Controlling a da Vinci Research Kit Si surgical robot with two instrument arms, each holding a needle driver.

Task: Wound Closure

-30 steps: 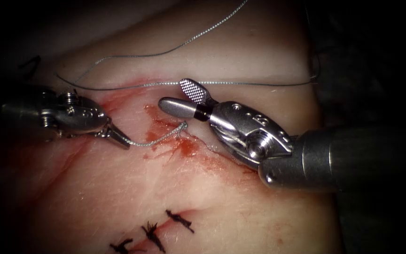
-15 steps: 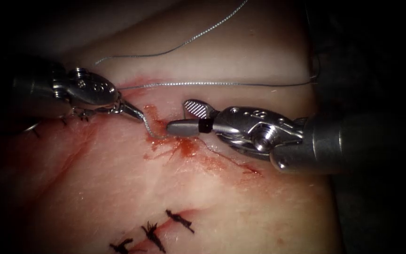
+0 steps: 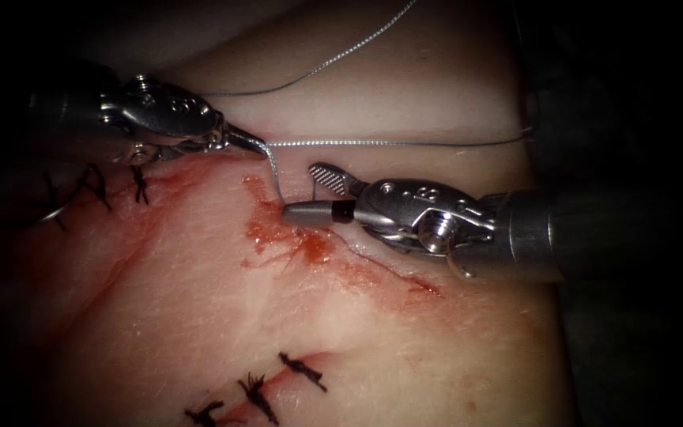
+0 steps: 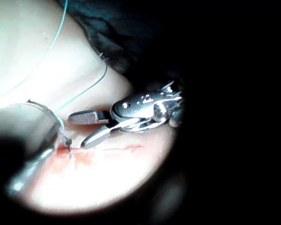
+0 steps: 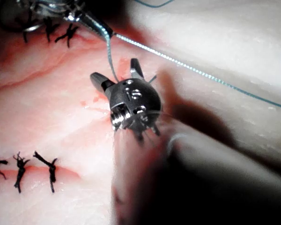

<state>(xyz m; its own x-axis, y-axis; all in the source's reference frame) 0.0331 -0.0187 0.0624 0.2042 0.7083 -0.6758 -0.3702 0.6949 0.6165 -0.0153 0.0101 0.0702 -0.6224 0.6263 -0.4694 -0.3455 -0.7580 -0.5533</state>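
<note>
Left tool [image 3: 256, 143] clenched on thread [image 3: 273, 168] at upper left, right tool [image 3: 310, 194] agape at centre holding nothing beside the cut [image 3: 373, 265]; thread limp, slippery, best gripped near tissue [image 3: 199, 316]; needle partly in view at left, by the dark stitches below the left tool.

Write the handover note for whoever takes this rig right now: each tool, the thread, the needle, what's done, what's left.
Left tool: jaws shut on the thread, above and left of the cut.
Right tool: jaws open, holding nothing, lower jaw resting at the cut's upper end where the thread enters the tissue.
From the left tool the thread also runs right across the tissue.
Needle: partly in view at the left, by the dark stitches below the left tool.
Done: dark stitches on older cuts.
Left: this cut lies open with red fluid around it.
</note>
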